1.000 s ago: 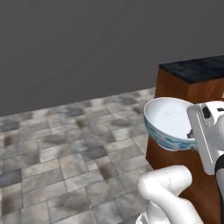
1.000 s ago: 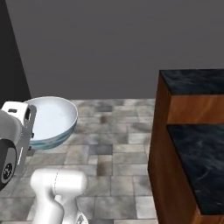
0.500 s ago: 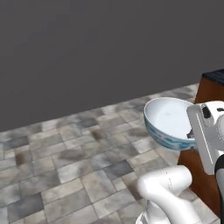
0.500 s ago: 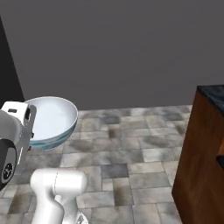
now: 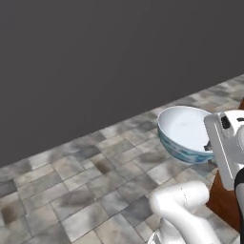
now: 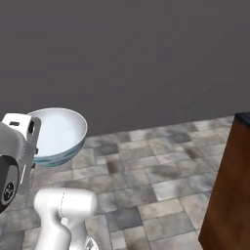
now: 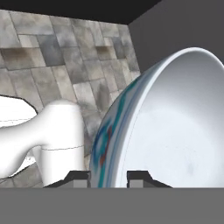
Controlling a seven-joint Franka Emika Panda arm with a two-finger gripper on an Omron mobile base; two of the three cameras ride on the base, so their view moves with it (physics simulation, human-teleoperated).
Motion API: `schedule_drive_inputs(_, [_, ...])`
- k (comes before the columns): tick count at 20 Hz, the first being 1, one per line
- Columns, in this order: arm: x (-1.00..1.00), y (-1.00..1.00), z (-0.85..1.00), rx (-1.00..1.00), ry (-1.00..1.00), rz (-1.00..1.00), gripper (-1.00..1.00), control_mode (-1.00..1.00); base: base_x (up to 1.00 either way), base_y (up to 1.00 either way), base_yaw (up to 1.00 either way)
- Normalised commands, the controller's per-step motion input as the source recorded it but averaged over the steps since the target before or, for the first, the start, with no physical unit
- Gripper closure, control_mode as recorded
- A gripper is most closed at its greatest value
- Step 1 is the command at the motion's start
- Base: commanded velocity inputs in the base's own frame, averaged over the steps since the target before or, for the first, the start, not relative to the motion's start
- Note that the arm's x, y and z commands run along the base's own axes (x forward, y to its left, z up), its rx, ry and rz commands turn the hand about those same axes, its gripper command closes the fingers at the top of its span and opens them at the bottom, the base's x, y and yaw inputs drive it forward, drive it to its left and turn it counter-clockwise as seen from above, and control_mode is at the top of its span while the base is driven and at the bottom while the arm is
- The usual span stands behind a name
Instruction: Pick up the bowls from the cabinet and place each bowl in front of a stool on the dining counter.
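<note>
white-and-blue bowl [image 7: 166, 127] | hand [image 7: 108, 178] clamped on its rim | carried above tiled floor [image 5: 86, 190]

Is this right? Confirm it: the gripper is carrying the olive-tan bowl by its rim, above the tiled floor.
Not quite. The bowl pinched at its rim by the gripper is white with a blue painted pattern outside, not olive-tan; the hand view shows the pattern. It is held above the tiled floor.

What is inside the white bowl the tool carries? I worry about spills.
Nothing: the white bowl shows a bare white interior. The tool pinches its rim, covering that small patch.
</note>
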Motion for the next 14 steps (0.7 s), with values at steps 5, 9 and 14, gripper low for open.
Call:
schedule_drive_inputs(5, [0.00, 0.00, 0.00, 0.00, 0.00, 0.00, 1.00, 1.00, 1.00, 0.66, -0.32])
schedule_drive_inputs(9, [0.00, 0.00, 0.00, 0.00, 0.00, 0.00, 1.00, 1.00, 1.00, 0.72, -0.36])
schedule_drive_inputs(14, [0.00, 0.00, 0.00, 0.00, 0.00, 0.00, 1.00, 1.00, 1.00, 0.71, -0.38])
